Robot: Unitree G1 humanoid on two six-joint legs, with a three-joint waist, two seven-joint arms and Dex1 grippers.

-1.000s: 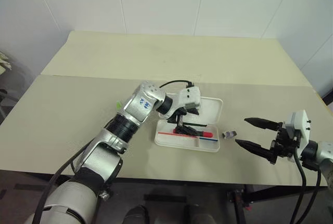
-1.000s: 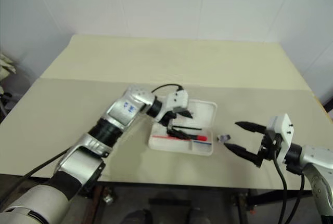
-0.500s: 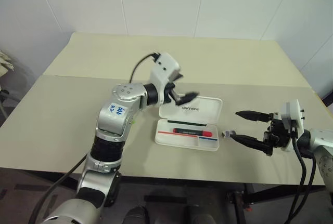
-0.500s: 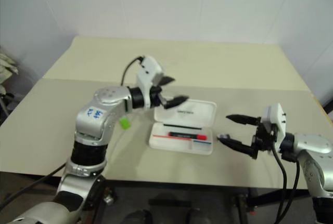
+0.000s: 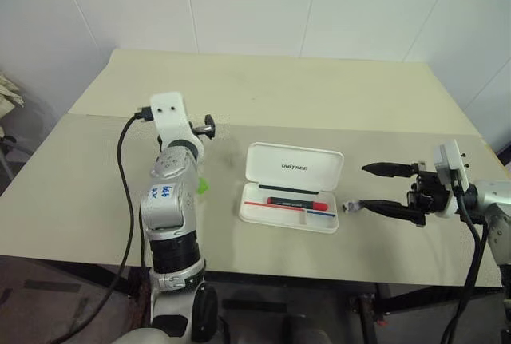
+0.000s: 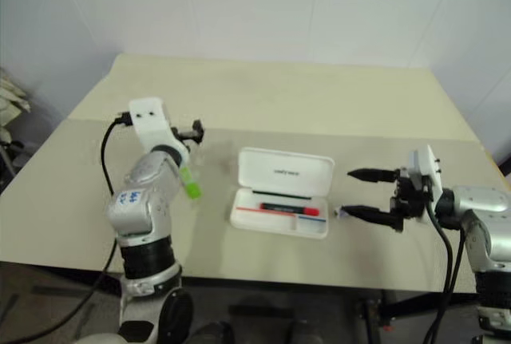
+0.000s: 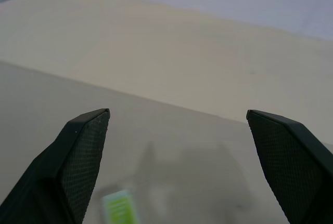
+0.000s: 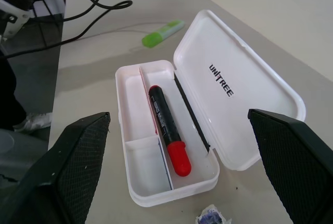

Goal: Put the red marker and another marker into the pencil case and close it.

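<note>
Pencil case (image 5: 291, 187) lies open near table's (image 5: 319, 96) front edge, lid reading "UNITREE", red marker (image 8: 167, 130) inside. Green marker (image 8: 163, 32) on tabletop beside it. My left pincer (image 7: 177, 167) and right pincer (image 5: 382, 188) both spread, empty.

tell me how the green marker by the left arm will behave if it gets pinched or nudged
The green marker looks short, rigid and probably light, so it should lift without bending. Its smooth plastic body may slip between pads. Lying flat on the table, it looks flattish, so a nudge would more likely slide it than roll it.
</note>
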